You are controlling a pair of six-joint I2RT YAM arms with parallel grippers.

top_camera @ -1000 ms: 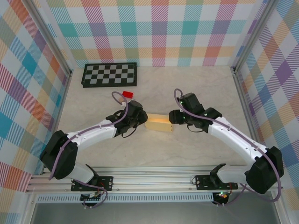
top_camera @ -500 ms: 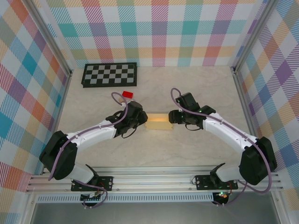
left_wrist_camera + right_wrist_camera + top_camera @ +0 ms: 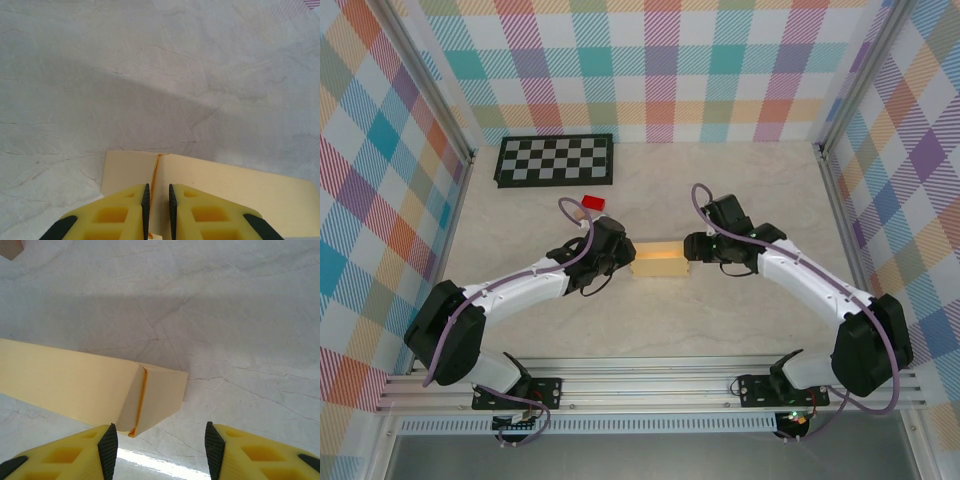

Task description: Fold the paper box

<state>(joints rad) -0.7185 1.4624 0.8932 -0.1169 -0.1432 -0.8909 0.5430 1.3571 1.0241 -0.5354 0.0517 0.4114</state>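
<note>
The paper box [image 3: 660,263] is a pale yellow, shallow rectangular box lying on the table between the two arms. My left gripper [image 3: 624,258] is at its left end, part open around the box's end wall. In the left wrist view the cardboard [image 3: 225,185] with its orange seam runs between the narrow pads of that gripper [image 3: 157,202]. My right gripper [image 3: 691,250] stands open at the box's right end. In the right wrist view the folded end [image 3: 155,390] lies just ahead of the wide-set fingers of that gripper [image 3: 161,445], closer to the left finger and apart from both.
A black-and-white checkerboard [image 3: 555,159] lies at the back left. A small red block [image 3: 593,203] sits behind the left gripper. A tiny tan cube [image 3: 10,247] shows at the top left corner of the right wrist view. Plaid walls enclose the table.
The right arm has shifted slightly away from the near edge, its gripper staying at the box's right end. The left gripper and the box have barely moved.
</note>
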